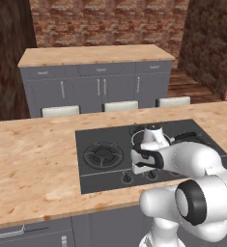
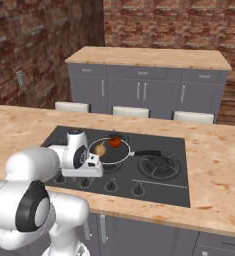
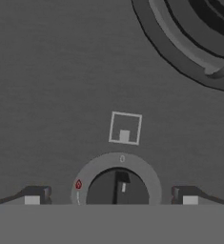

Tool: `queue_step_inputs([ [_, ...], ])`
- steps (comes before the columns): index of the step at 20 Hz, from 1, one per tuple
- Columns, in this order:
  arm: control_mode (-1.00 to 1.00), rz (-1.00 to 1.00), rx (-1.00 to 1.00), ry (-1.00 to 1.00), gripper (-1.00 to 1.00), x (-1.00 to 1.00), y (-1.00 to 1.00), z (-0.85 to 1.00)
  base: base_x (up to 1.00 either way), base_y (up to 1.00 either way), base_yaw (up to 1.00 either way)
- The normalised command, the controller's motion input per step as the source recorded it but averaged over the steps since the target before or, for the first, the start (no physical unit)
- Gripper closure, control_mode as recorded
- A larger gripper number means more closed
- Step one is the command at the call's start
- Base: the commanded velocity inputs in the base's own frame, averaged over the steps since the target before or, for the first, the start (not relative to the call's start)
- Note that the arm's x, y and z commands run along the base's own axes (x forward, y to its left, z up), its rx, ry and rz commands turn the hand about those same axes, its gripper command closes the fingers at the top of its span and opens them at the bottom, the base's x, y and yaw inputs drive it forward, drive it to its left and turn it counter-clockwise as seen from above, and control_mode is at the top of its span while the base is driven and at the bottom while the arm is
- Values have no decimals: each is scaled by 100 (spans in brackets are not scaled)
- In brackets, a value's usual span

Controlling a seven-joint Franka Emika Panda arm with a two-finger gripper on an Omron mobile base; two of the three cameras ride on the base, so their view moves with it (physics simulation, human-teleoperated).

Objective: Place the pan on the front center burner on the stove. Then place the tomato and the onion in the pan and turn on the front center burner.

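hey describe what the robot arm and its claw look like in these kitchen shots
The arm is glossy white, built of rounded, bulbous segments with dark black rings at the joints. The hand is a white block with a black band. The claw has two small dark finger tips, each carrying a pale square pad. No cables show.

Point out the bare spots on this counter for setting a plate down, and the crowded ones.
Free: the wooden counter left of the stove, the counter stretch on its right side, and the strip between the stove's back edge and the stools. Crowded: mid-stove, where the pan holds the tomato and onion, and the knob row, where the open gripper straddles a knob.
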Motion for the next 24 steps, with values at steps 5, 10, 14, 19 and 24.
queue_step_inputs([
  [5, -100, 0, 0, 0, -100, 0, 0, -16, 0, 0, 0],
  [10, -100, 0, 0, 0, 100, -2, 1, -14, 0, 0, 0],
  [14, -100, 0, 0, 0, 100, -18, 0, -11, 0, 0, 0],
  [19, -100, 1, 0, 0, 100, -26, 0, -15, 0, 0, 0],
  [24, -100, 11, 0, 0, 100, -27, 0, -14, 0, 0, 0],
])
